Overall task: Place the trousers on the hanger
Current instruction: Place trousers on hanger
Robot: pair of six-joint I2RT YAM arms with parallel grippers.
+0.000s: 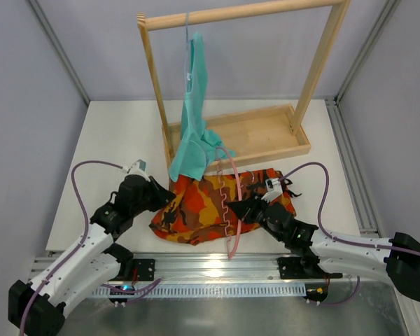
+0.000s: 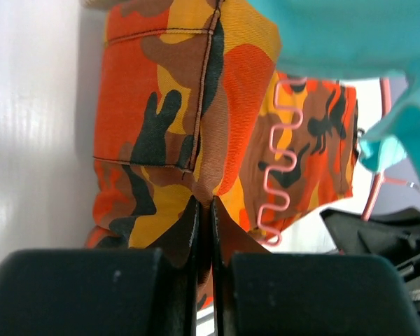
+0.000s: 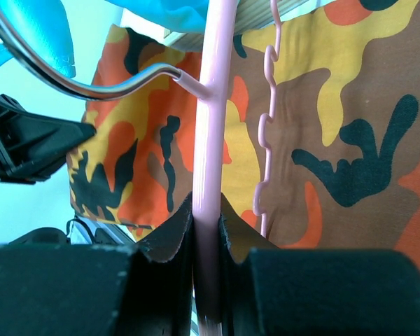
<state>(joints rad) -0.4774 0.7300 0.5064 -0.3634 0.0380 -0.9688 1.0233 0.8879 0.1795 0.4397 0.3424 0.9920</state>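
White tabletop point(image 1: 112, 133) is carrying the trousers point(image 1: 189, 206), which are lying bunched near its front edge; legs and waistband are not distinguishable. The hanger point(image 1: 237, 199) is held up over the cloth, wavy bar over the fabric. In the overhead view its hook is sticking out to the right over the trousers and is hard to make out. The left gripper point(image 2: 204, 210) is pinching a fold at the trousers' left edge, jaws closed on it. The right gripper point(image 3: 206, 213) is clamping the hanger's pink arm. The teal garment is hanging from the wooden rack point(image 1: 238, 14) behind, covering the trousers' far edge.
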